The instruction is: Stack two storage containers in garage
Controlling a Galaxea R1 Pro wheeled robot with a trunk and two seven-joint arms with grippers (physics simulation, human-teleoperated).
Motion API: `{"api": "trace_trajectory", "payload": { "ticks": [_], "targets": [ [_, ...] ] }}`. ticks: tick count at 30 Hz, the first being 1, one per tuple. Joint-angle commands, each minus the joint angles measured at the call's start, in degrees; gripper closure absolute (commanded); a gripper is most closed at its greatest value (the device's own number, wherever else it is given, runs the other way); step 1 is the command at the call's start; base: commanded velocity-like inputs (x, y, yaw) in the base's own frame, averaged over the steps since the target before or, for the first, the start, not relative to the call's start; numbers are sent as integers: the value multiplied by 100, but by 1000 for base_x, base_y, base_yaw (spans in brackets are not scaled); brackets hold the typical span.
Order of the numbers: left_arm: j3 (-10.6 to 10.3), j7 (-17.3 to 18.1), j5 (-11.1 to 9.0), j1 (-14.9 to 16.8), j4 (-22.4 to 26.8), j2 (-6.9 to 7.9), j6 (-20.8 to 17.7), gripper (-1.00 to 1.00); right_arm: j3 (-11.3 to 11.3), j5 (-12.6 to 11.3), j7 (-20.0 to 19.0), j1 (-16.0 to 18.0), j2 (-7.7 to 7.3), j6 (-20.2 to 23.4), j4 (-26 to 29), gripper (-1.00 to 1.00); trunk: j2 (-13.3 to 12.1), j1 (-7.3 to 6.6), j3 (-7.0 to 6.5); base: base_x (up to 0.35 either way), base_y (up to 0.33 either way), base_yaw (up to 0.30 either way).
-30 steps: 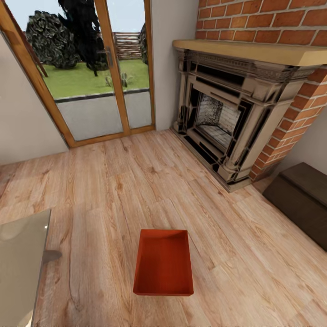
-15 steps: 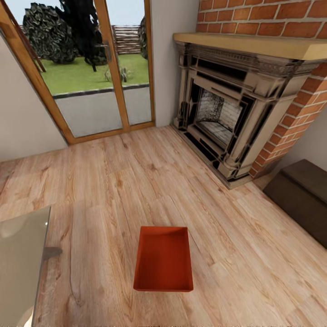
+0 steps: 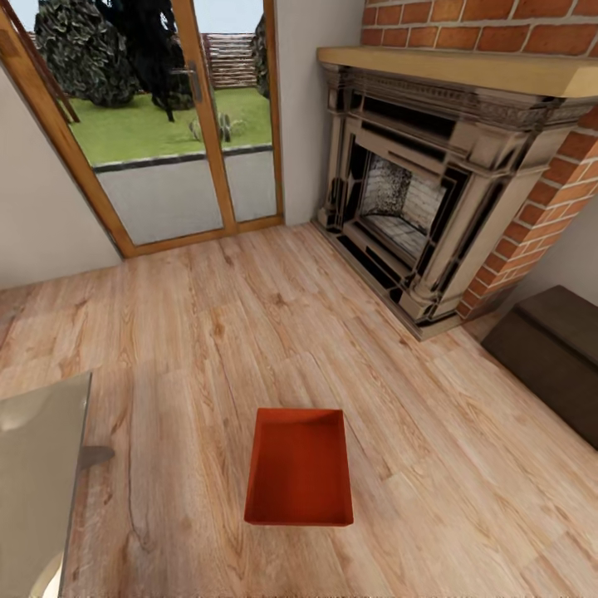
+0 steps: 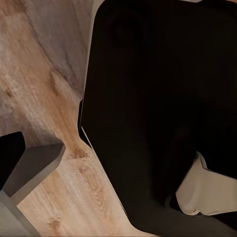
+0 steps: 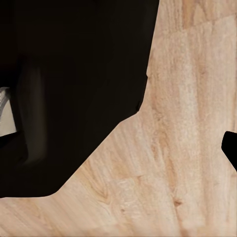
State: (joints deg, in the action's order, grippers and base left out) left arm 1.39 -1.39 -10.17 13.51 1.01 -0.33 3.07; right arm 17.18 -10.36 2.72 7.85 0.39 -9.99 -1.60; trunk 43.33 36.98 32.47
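One orange-red storage container (image 3: 299, 469) sits open-topped and empty on the light wood planks of the living room, low in the middle of the head view and square to me. It stands alone, with nothing touching it. Both wrist views look down past my own dark body (image 4: 158, 98) (image 5: 69, 89) onto the planks. A small dark shape (image 5: 230, 148) cuts into the right wrist view's edge, and another (image 4: 10, 155) into the left wrist view's edge. These may be fingertips. Neither view lets me read how the jaws stand.
A red brick fireplace (image 3: 415, 191) with a stone surround fills the far right. Wood-framed glass doors (image 3: 166, 124) are at the far left. A glass table (image 3: 37, 482) with a grey leg stands close on my left, and a dark low bench (image 3: 552, 349) on the right.
The whole head view has shifted slightly, so the camera has moved; the doors and fireplace sit a little higher and larger. The container itself has not moved on the floor.
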Motion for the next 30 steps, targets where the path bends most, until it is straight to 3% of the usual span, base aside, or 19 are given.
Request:
{"api": "trace_trajectory", "payload": {
  "ticks": [1,30],
  "targets": [
    [10,-10,-26,3,-6,-2,19,-100,49,-54,10,6,4,-35,-18,-100,4,1,14,0,0,0],
    [10,-10,-28,3,-9,-2,19,-100,42,-54,10,6,7,-44,-17,-100,4,1,282,0,0,0]
  ]
}}
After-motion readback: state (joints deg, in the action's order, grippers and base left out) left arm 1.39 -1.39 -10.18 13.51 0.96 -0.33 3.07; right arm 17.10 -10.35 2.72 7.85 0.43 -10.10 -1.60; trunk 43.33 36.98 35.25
